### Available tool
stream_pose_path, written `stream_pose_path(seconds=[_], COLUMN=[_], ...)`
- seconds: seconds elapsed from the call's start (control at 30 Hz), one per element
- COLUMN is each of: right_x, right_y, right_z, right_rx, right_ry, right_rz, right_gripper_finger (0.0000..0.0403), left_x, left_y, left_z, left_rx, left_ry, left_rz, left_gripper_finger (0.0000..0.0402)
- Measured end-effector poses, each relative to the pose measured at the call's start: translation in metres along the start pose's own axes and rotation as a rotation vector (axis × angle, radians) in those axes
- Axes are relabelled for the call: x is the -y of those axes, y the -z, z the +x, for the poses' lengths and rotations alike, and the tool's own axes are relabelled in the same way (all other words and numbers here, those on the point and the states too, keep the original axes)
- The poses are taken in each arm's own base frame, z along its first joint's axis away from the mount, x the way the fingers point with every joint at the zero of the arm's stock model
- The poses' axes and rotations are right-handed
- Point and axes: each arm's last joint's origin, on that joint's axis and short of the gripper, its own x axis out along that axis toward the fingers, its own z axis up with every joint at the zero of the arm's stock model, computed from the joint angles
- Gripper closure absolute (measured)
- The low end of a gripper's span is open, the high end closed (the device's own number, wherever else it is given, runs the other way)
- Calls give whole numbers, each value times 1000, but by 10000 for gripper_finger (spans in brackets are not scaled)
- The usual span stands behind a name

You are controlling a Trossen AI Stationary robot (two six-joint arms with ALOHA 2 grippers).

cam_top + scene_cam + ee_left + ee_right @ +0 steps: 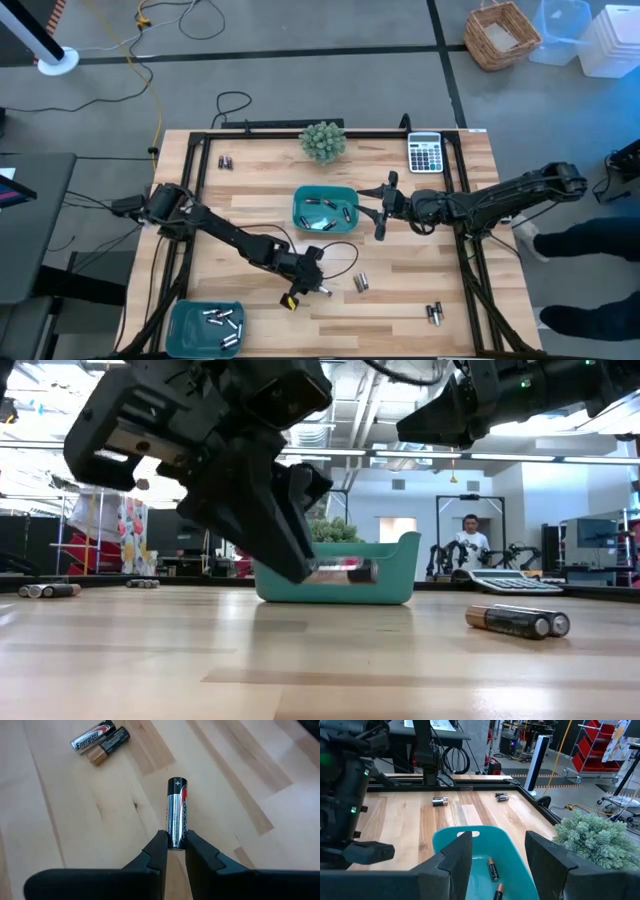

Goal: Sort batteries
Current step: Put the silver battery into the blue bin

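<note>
My left gripper is over the table's near middle, shut on a silver and black battery whose plus end points away from the fingers. A pair of batteries lies on the wood just right of it, and another pair lies nearer the front right. A teal tray at the table's centre holds several batteries. A second teal tray at the front left corner holds several more. My right gripper hangs open beside the centre tray's right rim, holding nothing. My left gripper pinches the battery's end opposite the plus mark between its two fingertips. The fingers slant downward and lie along the battery, which sticks out forward past them. In the low view the battery is clear of the table top.
A small green plant and a grey calculator stand along the far edge. Two loose batteries lie at the far left. Bare wood stretches between the left gripper and the front left tray. A person stands in the room beyond.
</note>
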Motion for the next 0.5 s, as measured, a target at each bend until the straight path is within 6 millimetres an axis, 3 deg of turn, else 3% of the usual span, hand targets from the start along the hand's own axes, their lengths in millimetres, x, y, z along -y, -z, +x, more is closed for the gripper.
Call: stream_pose_path(seconds=[0.3,0.5], right_x=[0,0], right_y=[0,0], right_z=[0,0], right_rx=[0,0], right_ry=[0,0], right_rz=[-1,-4], right_gripper_finger=[207,207], left_x=[-3,-2], left_y=[-15,-13], left_z=[-28,-68], left_rx=[49,89], left_ry=[-54,-130], left_rz=[26,-7], left_gripper_finger=[362,362])
